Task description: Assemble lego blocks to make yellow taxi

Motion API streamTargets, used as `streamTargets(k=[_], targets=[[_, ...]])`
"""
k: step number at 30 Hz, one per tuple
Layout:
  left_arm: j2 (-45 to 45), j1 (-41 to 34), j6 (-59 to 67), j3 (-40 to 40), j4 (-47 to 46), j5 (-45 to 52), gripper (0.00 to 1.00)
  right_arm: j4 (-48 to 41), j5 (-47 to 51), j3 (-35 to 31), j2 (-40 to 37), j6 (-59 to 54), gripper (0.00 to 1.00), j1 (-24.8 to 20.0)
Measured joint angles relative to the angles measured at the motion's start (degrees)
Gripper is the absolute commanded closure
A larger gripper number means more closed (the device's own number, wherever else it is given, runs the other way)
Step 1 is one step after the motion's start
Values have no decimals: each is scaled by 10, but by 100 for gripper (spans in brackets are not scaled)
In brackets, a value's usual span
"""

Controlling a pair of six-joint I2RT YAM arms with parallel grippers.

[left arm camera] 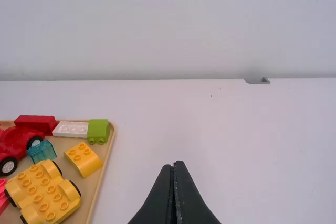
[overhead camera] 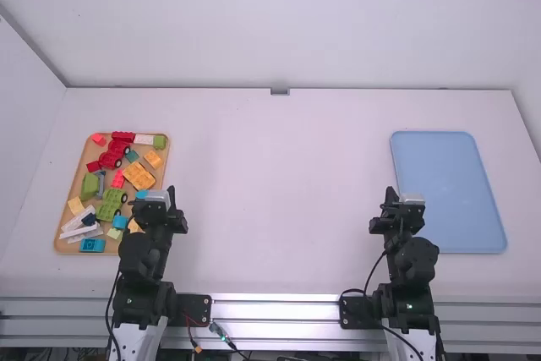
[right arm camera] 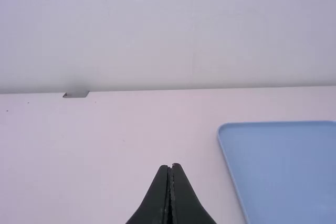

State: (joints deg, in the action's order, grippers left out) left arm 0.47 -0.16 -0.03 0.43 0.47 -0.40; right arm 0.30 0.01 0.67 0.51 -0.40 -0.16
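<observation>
I read the left tool (overhead camera: 159, 207) beside the wooden tray (overhead camera: 163, 166), closed and empty. The right tool (overhead camera: 403, 209), well right of that tray, is likewise closed, empty. The blue tray (overhead camera: 452, 183) lies farther right. Within the wooden tray, I locate the yellow car base (overhead camera: 139, 176), then a yellow block (overhead camera: 152, 159).

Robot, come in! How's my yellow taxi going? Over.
Left gripper and right gripper shut, empty. Yellow wheeled base on tan tray, nothing on top. Other blocks crowd around it.
</observation>
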Motion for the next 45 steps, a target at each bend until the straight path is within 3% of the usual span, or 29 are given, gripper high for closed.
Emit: streamTargets(k=[8, 18, 26, 45], targets=[[4, 0, 0, 0, 0, -2, 97, 1, -3, 0, 3, 0, 97, 0], [68, -1, -9, 43, -30, -17, 86, 3, 0, 21, 61, -2, 86, 4], [167, 5, -42, 139, -80, -38, 74, 29, 1, 74, 145, -15, 74, 18], [507, 71, -158, 435, -232, -68, 36, 103, 5, 237, 427, -49, 36, 44]])
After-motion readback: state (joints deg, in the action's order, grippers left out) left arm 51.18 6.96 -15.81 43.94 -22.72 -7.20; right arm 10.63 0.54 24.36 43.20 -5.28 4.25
